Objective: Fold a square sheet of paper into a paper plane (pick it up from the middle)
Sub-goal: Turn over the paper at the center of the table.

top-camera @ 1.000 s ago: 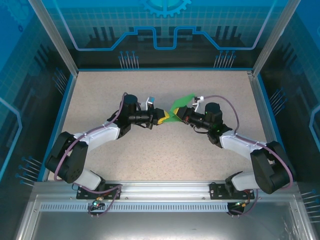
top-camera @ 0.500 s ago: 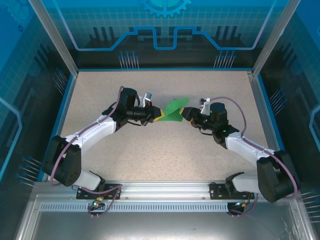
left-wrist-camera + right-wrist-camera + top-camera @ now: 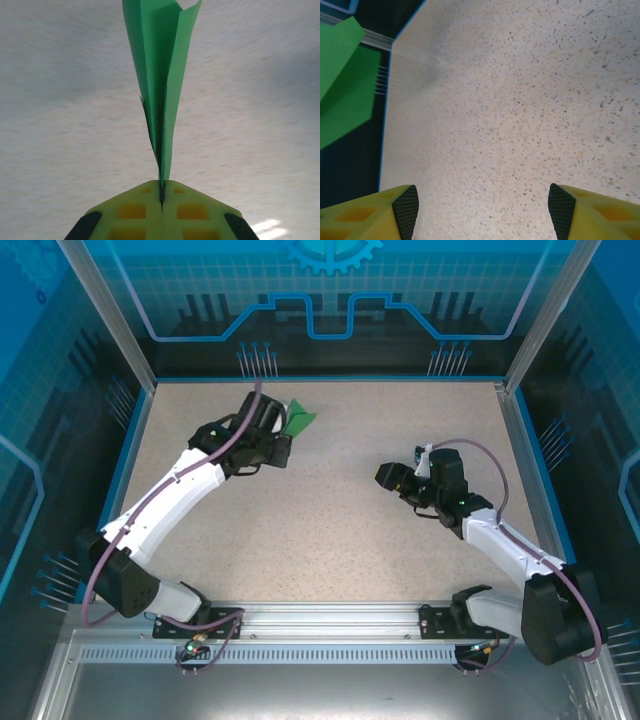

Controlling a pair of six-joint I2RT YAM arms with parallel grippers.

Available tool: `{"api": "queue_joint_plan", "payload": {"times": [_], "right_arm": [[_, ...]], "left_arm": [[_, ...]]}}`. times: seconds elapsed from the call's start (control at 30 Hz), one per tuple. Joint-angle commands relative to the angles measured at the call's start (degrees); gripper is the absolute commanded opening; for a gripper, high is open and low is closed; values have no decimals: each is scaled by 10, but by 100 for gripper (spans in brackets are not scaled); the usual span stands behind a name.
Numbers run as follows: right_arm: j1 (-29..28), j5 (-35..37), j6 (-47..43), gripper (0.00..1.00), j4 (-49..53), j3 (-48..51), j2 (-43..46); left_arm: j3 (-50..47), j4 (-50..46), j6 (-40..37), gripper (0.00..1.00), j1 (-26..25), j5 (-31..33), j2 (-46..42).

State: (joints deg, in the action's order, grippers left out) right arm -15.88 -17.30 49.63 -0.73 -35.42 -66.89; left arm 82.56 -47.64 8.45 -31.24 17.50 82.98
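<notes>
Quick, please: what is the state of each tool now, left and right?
Left tool: closed, holding the plane.
Right tool: open, holding nothing.

On my left wrist feed the paper plane (image 3: 162,90) runs off the top edge, so I can't see its far end. Its near end vanishes into the seam of the left gripper (image 3: 161,200), itself cut by the bottom edge. The table (image 3: 60,100) behind is blurred. On the right wrist feed the left edge clips the paper plane (image 3: 342,85), and the bottom edge cuts the right gripper (image 3: 482,205). From above, the left gripper (image 3: 280,445) covers part of the paper plane (image 3: 299,419), and its folds are too small to tell.
</notes>
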Motion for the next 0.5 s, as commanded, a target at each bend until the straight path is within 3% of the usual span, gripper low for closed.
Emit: {"api": "queue_joint_plan", "payload": {"times": [0.0,0.17,0.47], "right_arm": [[20,8,-31,73,34,-22,6],[53,-18,-35,74,39,-22,8],[109,-67,-41,74,30,-9,5]], "left_arm": [[13,-59,-111,0,-56,213,26],[-7,-45,-159,0,-135,333,84],[-56,44,-220,0,-281,372,192]]}}
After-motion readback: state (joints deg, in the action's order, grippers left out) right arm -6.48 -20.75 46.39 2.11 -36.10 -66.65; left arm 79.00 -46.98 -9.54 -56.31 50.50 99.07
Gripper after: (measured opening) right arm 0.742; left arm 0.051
